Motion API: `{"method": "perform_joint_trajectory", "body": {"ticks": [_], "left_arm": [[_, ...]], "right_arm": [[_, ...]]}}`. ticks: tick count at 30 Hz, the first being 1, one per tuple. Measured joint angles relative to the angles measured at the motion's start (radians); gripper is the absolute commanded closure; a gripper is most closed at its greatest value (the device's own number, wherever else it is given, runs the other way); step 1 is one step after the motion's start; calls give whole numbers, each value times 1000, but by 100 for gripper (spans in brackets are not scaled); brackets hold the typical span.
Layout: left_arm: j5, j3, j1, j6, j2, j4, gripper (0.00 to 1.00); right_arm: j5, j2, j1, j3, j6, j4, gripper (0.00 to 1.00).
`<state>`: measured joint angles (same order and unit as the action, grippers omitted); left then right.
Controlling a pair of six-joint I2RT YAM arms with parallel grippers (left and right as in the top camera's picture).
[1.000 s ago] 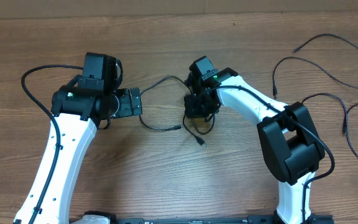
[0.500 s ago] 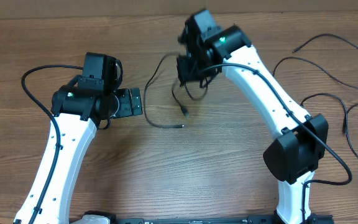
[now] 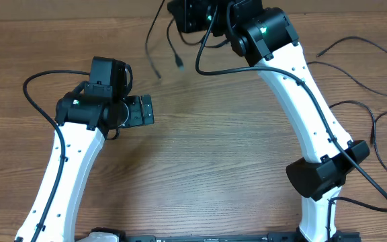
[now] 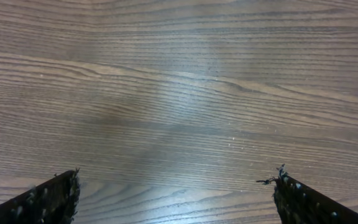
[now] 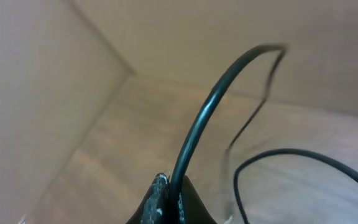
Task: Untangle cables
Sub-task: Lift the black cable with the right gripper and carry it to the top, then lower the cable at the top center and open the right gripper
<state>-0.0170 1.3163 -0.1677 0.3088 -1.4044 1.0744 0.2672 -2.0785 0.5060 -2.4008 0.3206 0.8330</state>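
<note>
Wood-grained brown surface (image 3: 193,181) is seen under both arms. The right arm (image 3: 308,128) is stretched far toward the back edge of the surface, while the left arm (image 3: 66,168) is bent over the left half. The left hand (image 3: 142,109) is pointed down at the surface and is held open: in its wrist view the fingers (image 4: 48,200) are seen wide apart at the lower corners, with only bare wood between them. The right hand (image 3: 188,15) is found at the top edge of the overhead view and is closed on a thin black cord, the held cable (image 5: 207,109). In the right wrist view its fingertips (image 5: 160,198) are pressed together at the bottom, and the cord is seen rising from them in an arch. The loose cables (image 3: 355,42) are laid in curves on the right side of the surface, beyond the right arm and well apart from the held cable. From overhead, two strands (image 3: 154,42) are seen hanging below the right hand, apart from the left hand; whether they are one cord or two cannot be told. A small plug (image 3: 180,65) is carried at the end of one strand.
</note>
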Motion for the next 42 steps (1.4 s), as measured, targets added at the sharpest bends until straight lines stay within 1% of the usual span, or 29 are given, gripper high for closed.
{"method": "perform_joint_trajectory", "body": {"ticks": [3, 6, 13, 16, 21, 26, 29, 30, 31, 32, 33, 34, 38, 42], "left_arm": [[0, 0, 0, 0, 0, 0, 0], [0, 0, 0, 0, 0, 0, 0], [0, 0, 0, 0, 0, 0, 0], [0, 0, 0, 0, 0, 1, 0], [0, 0, 0, 0, 0, 0, 0], [0, 0, 0, 0, 0, 0, 0], [0, 0, 0, 0, 0, 0, 0], [0, 0, 0, 0, 0, 0, 0], [0, 0, 0, 0, 0, 0, 0], [0, 0, 0, 0, 0, 0, 0], [0, 0, 0, 0, 0, 0, 0], [0, 0, 0, 0, 0, 0, 0], [0, 0, 0, 0, 0, 0, 0], [0, 0, 0, 0, 0, 0, 0]], "right_arm": [[-94, 0, -3, 0, 5, -35, 96], [-145, -1, -16, 0, 16, -58, 96], [-190, -59, -103, 1, 79, -123, 96], [-194, -108, -133, 1, 99, -147, 96], [-196, -238, -193, 2, 117, -171, 96], [-196, -352, -257, 5, 124, -157, 96], [-197, -401, -294, 6, 126, -114, 96], [-196, -414, -304, 6, 127, -99, 75], [-196, -422, -312, 6, 127, -86, 38], [-198, -433, -324, 6, 127, -66, 18], [-196, -436, -331, 7, 128, -52, 4], [-197, -438, -337, 7, 127, -40, 0], [-196, -438, -361, 7, 120, 9, 0], [-190, -438, -372, 7, 101, 119, 0]]}}
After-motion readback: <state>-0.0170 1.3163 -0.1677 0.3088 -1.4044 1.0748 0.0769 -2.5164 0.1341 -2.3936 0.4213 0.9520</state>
